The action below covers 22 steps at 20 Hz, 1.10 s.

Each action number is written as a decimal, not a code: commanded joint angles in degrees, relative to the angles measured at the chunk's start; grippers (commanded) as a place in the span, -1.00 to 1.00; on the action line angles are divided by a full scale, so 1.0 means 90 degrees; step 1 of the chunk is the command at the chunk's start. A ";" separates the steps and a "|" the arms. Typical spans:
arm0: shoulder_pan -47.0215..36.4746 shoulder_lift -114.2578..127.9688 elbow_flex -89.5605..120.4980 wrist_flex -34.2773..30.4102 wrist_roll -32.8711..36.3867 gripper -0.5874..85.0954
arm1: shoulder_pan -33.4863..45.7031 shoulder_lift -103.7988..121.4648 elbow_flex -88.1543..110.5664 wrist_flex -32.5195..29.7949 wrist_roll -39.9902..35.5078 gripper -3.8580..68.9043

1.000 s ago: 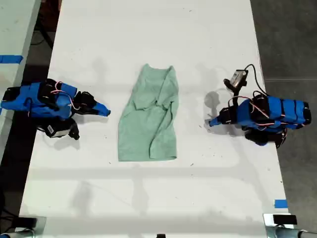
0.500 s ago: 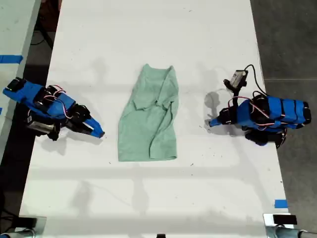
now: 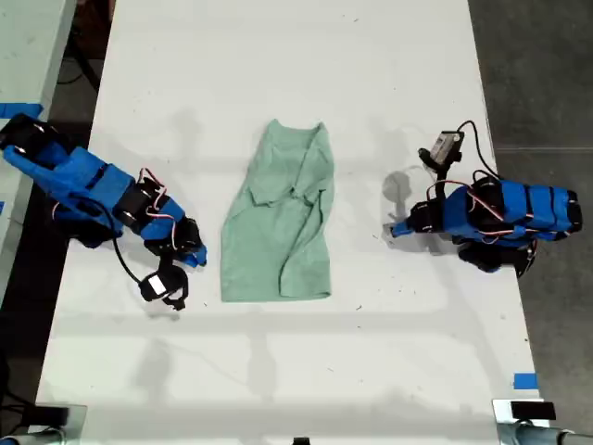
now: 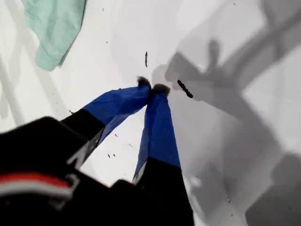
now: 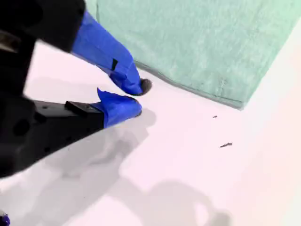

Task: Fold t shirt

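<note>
T shirt [image 3: 283, 222] flat at table [image 3: 278, 74] centre | my first gripper [image 4: 151, 88] clenched, empty, well apart from it | my second gripper [image 5: 138, 97] slightly parted beside its hem corner; only the wrist view shows the gap

The t shirt [image 3: 278, 232] is soft mint-green cloth, matt and finely napped, creased all over, with a stitched hem showing in the second wrist view. The desk [image 3: 278, 74] is a smooth white board with a dull sheen, flecked with small dark specks. My first end effector [image 4: 151, 88] has fingers of matt blue plastic, faintly ridged, ending in dark rubbery tips and set in a black plastic body. My second end effector [image 5: 138, 97] is of the same blue plastic, a little glossier where light strikes it. At five o'clock in the exterior view a strip of blue tape [image 3: 524, 380] looks papery. The floor [image 3: 537, 74] is rough grey.
</note>
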 commanded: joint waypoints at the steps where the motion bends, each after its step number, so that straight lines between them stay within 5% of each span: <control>1: 0.0068 -0.0791 -0.1104 0.0342 0.0215 -0.73 | -0.0059 0.0068 0.0312 0.0000 0.0039 -0.85; 4: 0.0029 -0.2061 -0.2383 0.0986 0.0576 -0.55 | -0.0049 0.0068 0.0312 0.0000 0.0068 -0.85; 13: -0.0586 -0.4238 -0.3740 0.1113 0.1025 -0.56 | -0.0068 0.0068 0.0312 0.0000 0.0049 -0.85; 18: -0.0625 -0.4580 -0.3867 0.1250 0.0879 -0.99 | -0.0068 0.0068 0.0312 0.0000 0.0039 -0.85; 22: -0.0557 -0.4580 -0.4258 0.1592 0.0840 -0.99 | -0.0068 0.0068 0.0312 0.0000 0.0049 -0.85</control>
